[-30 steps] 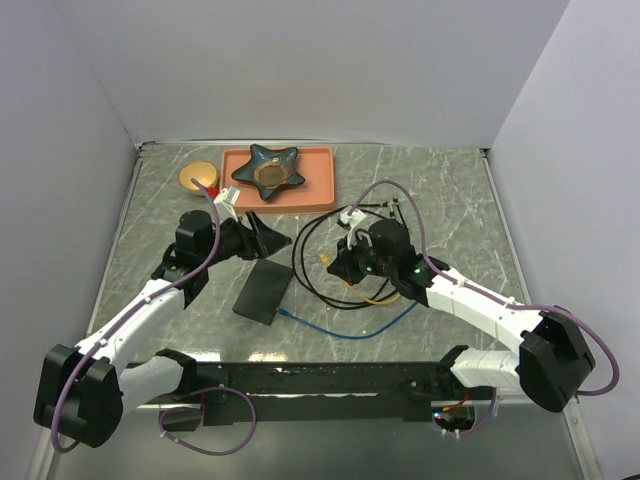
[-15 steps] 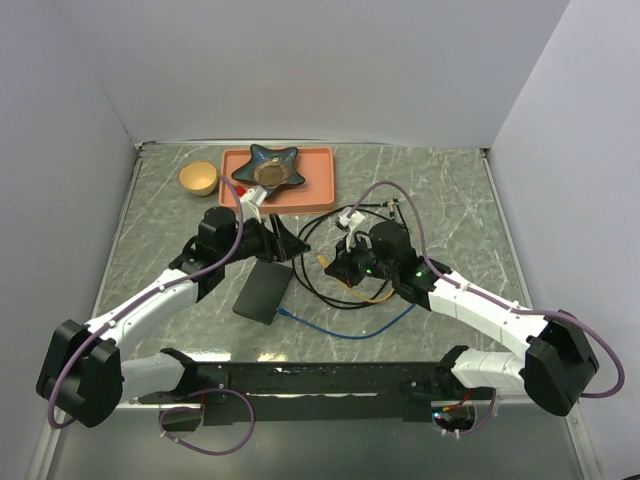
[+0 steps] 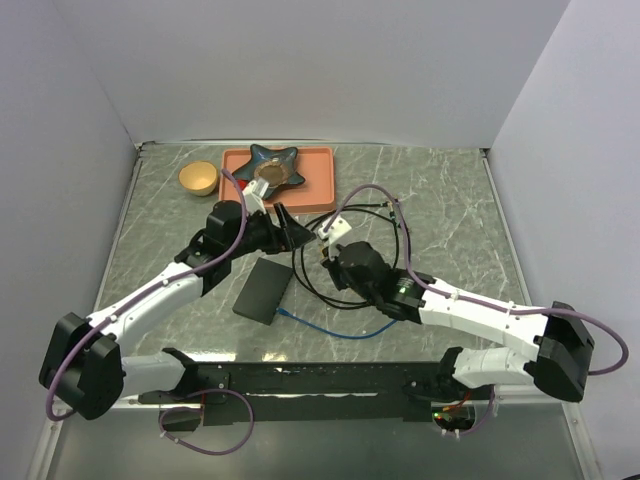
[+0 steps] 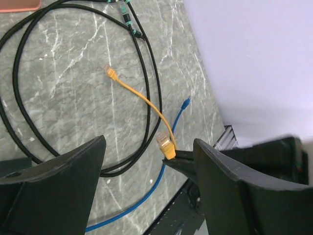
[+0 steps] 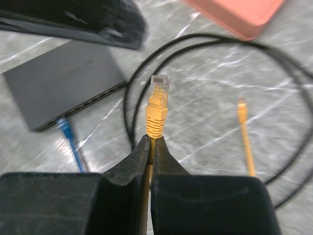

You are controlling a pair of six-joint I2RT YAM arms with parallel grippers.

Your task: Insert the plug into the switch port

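The switch port (image 3: 262, 290) is a flat black box on the table; the right wrist view shows its socket side (image 5: 100, 95). My right gripper (image 5: 150, 142) is shut on the yellow cable just behind its plug (image 5: 157, 105) and holds it above the table, right of the switch. In the top view the right gripper (image 3: 326, 256) is beside the switch's far right corner. My left gripper (image 3: 298, 232) is open and empty, just beyond the switch. In the left wrist view the left gripper (image 4: 149, 142) frames the held plug (image 4: 165, 145).
A blue cable's plug (image 5: 63, 126) lies against the switch's socket side. Black cable loops (image 3: 310, 275) surround the yellow cable's loose end (image 5: 241, 105). An orange-pink tray (image 3: 315, 190) with a star dish (image 3: 272, 168) and a yellow bowl (image 3: 198, 178) stand at the back.
My left gripper has swung a little further right. My right gripper has turned with the yellow plug.
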